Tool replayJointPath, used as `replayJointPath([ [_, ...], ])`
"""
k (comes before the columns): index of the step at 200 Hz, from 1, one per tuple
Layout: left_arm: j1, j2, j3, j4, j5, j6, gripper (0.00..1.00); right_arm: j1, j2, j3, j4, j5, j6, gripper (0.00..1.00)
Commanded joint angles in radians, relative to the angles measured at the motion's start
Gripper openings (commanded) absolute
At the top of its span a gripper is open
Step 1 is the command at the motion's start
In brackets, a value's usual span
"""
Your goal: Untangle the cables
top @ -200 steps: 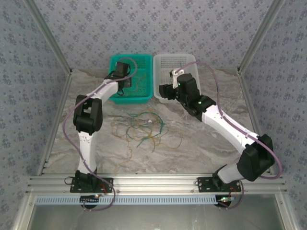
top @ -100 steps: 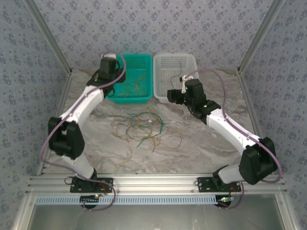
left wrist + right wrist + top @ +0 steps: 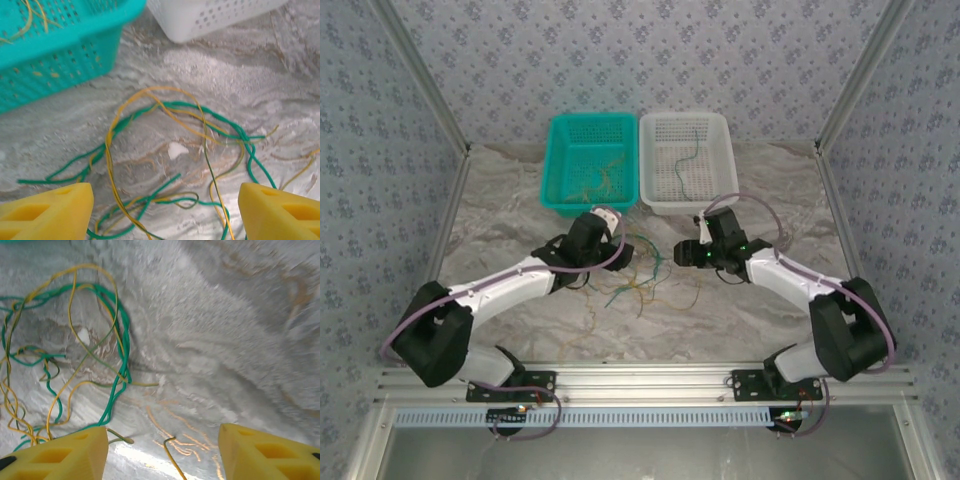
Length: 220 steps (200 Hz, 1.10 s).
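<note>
A tangle of green and yellow-tan cables [image 3: 632,272] lies loose on the marbled table in front of the two baskets. My left gripper [image 3: 612,240] hangs open over the tangle's left part; in the left wrist view its yellow fingers [image 3: 45,210] flank crossed green and yellow loops [image 3: 165,150], gripping none. My right gripper [image 3: 680,254] is open at the tangle's right edge; in its wrist view the cables [image 3: 100,340] lie ahead on the left, and one yellow wire end [image 3: 172,452] sits between the fingers [image 3: 270,452], untouched.
The teal basket [image 3: 560,190] at the back holds several yellow-tan wires [image 3: 598,178]. Beside it the white basket [image 3: 720,195] holds a green wire [image 3: 688,160]. Loose wire ends trail toward the front [image 3: 590,320]. Aluminium frame posts bound the table.
Both arms have left the baskets and moved over the table. The left swung across from the teal basket, the right pulled back from the white one. Both now hover at the tangle.
</note>
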Motion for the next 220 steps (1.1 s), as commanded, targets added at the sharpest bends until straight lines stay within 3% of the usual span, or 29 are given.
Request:
replayJointPath([
  [1, 0.001, 0.023, -0.012, 0.116, 0.031, -0.041, 0.75, 0.030, 0.084, 0.038, 0.004, -0.087, -0.011, 0.58],
  [28, 0.000, 0.054, -0.005, 0.130, -0.016, -0.070, 0.75, 0.086, 0.178, 0.079, 0.014, -0.088, -0.009, 0.50],
  [53, 0.000, 0.057, -0.029, 0.166, -0.044, -0.081, 0.75, 0.104, 0.237, 0.090, 0.063, -0.095, 0.020, 0.36],
  [68, 0.000, 0.057, -0.036, 0.164, -0.067, -0.088, 0.75, 0.114, 0.254, 0.113, 0.052, -0.079, 0.016, 0.18],
  [83, 0.000, 0.046, -0.043, 0.158, -0.078, -0.093, 0.75, 0.118, 0.250, 0.131, 0.033, -0.077, 0.006, 0.15],
  [94, 0.001, 0.030, -0.059, 0.173, -0.089, -0.093, 0.75, 0.122, 0.237, 0.141, 0.019, -0.064, -0.004, 0.04],
  [103, 0.002, 0.017, -0.070, 0.181, -0.105, -0.092, 0.75, 0.124, 0.221, 0.149, 0.002, -0.052, -0.012, 0.00],
  [154, 0.019, -0.025, -0.085, 0.175, -0.134, -0.091, 0.75, 0.132, 0.092, 0.223, -0.127, 0.033, -0.083, 0.00],
  [220, 0.055, -0.135, -0.127, 0.209, -0.138, -0.070, 0.75, 0.130, -0.084, 0.333, -0.200, 0.007, -0.142, 0.00],
])
